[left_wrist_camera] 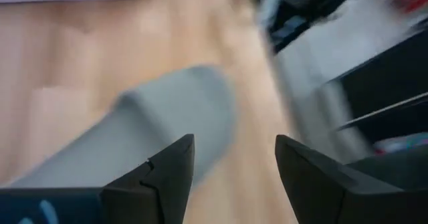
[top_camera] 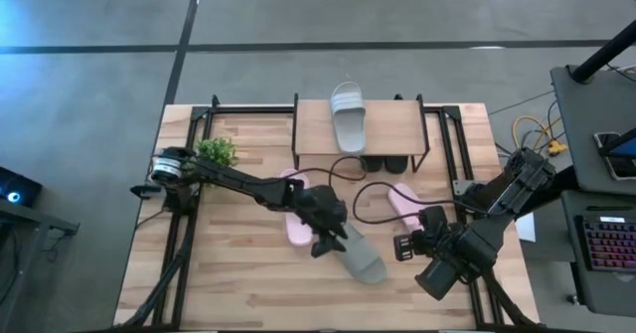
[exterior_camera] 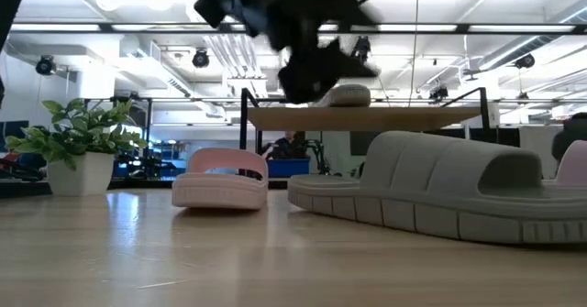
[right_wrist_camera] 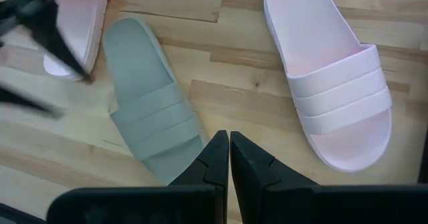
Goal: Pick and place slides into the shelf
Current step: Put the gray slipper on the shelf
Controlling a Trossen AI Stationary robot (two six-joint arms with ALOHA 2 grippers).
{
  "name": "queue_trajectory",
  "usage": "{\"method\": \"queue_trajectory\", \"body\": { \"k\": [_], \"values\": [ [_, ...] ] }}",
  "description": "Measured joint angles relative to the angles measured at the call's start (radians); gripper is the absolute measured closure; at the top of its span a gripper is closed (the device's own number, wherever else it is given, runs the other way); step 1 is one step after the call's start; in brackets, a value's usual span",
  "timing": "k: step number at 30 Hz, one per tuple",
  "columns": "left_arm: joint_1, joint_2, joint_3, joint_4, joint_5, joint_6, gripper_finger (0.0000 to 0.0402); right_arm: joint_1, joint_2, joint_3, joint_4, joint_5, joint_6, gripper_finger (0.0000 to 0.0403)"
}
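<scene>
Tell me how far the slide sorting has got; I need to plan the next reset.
Done: one light grey slide lies on the shelf top, and a black pair sits under it. In hand: the left gripper, open, hovers above the other grey slide on the table, not gripping it. Left: that slide and both pink slides. The right gripper is shut, waiting near the table's right edge.

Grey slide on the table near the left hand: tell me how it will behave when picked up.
The grey slide looks like thick moulded foam, so it is probably light and fairly stiff, bending only slightly. Its wide ribbed strap should give the open left hand some purchase. Lying flat on its sole on the table, it seems unlikely to roll or tip, though it may swing if gripped at one end.
</scene>
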Motion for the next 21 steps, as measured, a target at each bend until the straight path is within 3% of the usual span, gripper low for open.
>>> {"method": "queue_trajectory", "body": {
  "k": [4,8,16,21],
  "values": [
    [0.003,-0.003,-0.006,-0.151,-0.198,0.151,0.0207,0.0,0.0,-0.001,-0.001,0.001,0.0,0.0394],
    [0.008,0.004,-0.024,-0.163,-0.347,0.251,0.0207,0.0,0.0,-0.003,-0.001,0.001,0.0,0.0394],
    [0.012,0.01,-0.079,-0.166,-0.357,0.253,0.0207,0.0,0.0,-0.006,-0.003,0.004,0.0,0.0394],
    [0.011,0.01,-0.128,-0.174,-0.307,0.25,0.0208,0.0,0.0,-0.007,-0.002,0.004,0.0,0.0394]
  ]
}}
